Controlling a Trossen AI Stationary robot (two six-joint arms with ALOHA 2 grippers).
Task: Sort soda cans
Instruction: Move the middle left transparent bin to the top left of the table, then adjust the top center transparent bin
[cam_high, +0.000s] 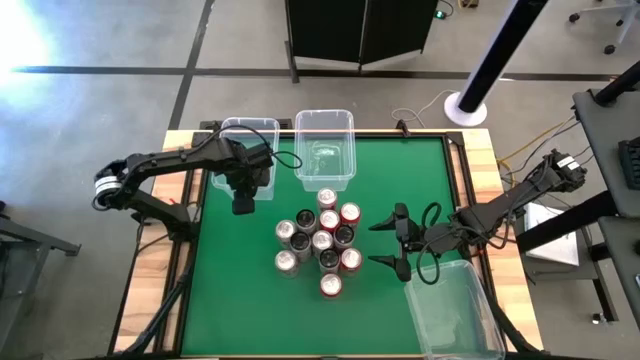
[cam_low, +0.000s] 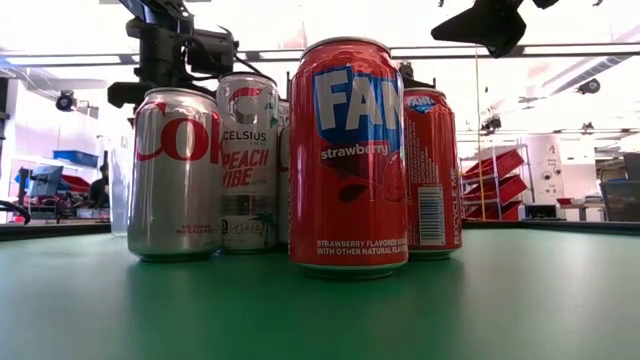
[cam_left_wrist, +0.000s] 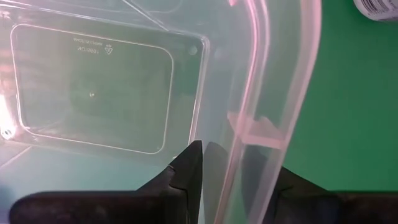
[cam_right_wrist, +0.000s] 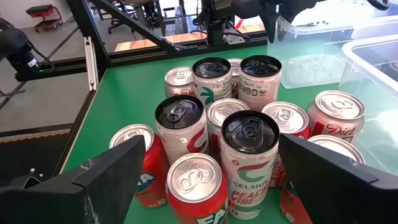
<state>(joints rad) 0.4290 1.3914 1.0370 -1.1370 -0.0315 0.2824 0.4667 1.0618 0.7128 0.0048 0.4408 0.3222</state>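
Observation:
Several soda cans (cam_high: 320, 240) stand upright in a tight cluster at the middle of the green table: red, silver and dark-topped ones. A red Fanta can (cam_low: 350, 160) is the nearest in the low view. My right gripper (cam_high: 388, 242) is open just right of the cluster, level and pointing at it, with the cans (cam_right_wrist: 249, 155) in front of its spread fingers and nothing between them. My left gripper (cam_high: 243, 200) is at the near edge of the left clear bin (cam_high: 250, 150), open astride its wall. My left gripper straddles the bin's wall (cam_left_wrist: 249, 143) near the near right corner, one finger (cam_left_wrist: 189, 171) inside the bin and the other outside, seen through the plastic. The fingers come from above, pointing down. The bin's floor lies flat on the table.
A second clear bin (cam_high: 325, 150) stands at the far middle, just beyond the cans. A third clear bin (cam_high: 455, 305) sits at the near right, behind my right gripper, overhanging the mat. Bare green mat lies left of and in front of the cluster.

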